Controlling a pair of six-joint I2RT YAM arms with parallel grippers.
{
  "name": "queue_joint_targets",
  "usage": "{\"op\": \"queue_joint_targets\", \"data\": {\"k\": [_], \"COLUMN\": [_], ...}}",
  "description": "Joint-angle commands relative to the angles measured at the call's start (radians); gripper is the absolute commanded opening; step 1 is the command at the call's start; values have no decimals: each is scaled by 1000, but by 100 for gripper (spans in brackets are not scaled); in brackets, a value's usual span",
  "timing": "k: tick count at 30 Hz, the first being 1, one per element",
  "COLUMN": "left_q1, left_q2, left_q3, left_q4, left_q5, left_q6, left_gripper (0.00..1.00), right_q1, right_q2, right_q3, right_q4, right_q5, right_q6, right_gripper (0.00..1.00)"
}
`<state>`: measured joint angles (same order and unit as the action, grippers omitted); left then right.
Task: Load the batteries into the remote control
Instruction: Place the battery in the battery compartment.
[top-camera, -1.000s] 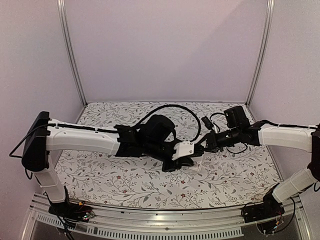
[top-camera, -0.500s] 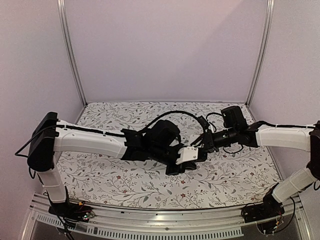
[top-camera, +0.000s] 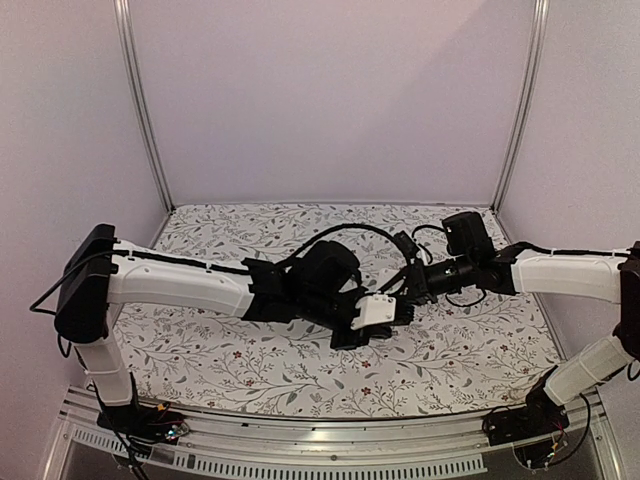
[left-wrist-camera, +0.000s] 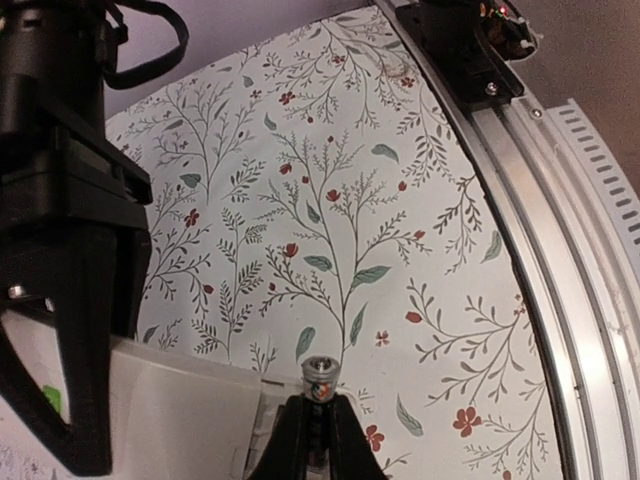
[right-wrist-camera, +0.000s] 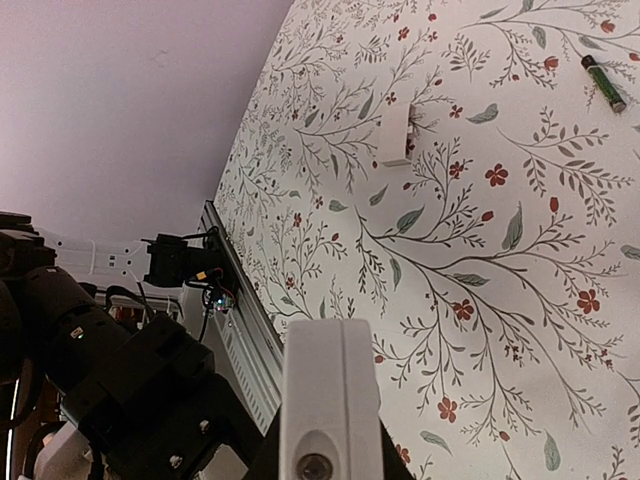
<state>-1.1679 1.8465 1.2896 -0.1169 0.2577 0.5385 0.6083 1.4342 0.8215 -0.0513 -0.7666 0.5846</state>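
Left claw (left-wrist-camera: 317, 440) pinches one battery (left-wrist-camera: 320, 372), terminal-end out, just beside the remote control (left-wrist-camera: 180, 410), which the right claw (right-wrist-camera: 327, 455) clamps above the worktop (left-wrist-camera: 400, 200), seemingly steadying it for insertion, while the other battery (right-wrist-camera: 603, 82) lies apart on the worktop

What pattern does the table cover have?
The table cover is white with grey-green leafy branches and small red flowers; the left wrist view shows it best.

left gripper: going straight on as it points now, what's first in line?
Likely the cloth. The left gripper holds a battery aimed just beside the remote, not at it. Depth unclear.
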Motion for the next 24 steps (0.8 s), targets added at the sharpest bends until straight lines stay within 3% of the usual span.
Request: {"op": "queue_joint_targets", "data": {"k": [1,9,16,24], "left_q1": [9,21,23,27], "left_q2": [14,9,12,-2], "left_q3": [-37,-50,-50,-48], "left_q4": [-41,-50,-68,-65], "left_q5": [-23,-24,-48,-62], "left_q6": [13,31,40,42], "left_gripper": [8,8,21,26], "right_q1": [6,6,6,6], "right_q2": [-7,-9,-8,0], "right_q3": [-4,-2,-2,-2], "right_q4": [41,42,89,95], "right_q5": [-57,-84,-99,-103], "right_q6": [17,26,45,51], "right_gripper": [0,0,0,0]}}
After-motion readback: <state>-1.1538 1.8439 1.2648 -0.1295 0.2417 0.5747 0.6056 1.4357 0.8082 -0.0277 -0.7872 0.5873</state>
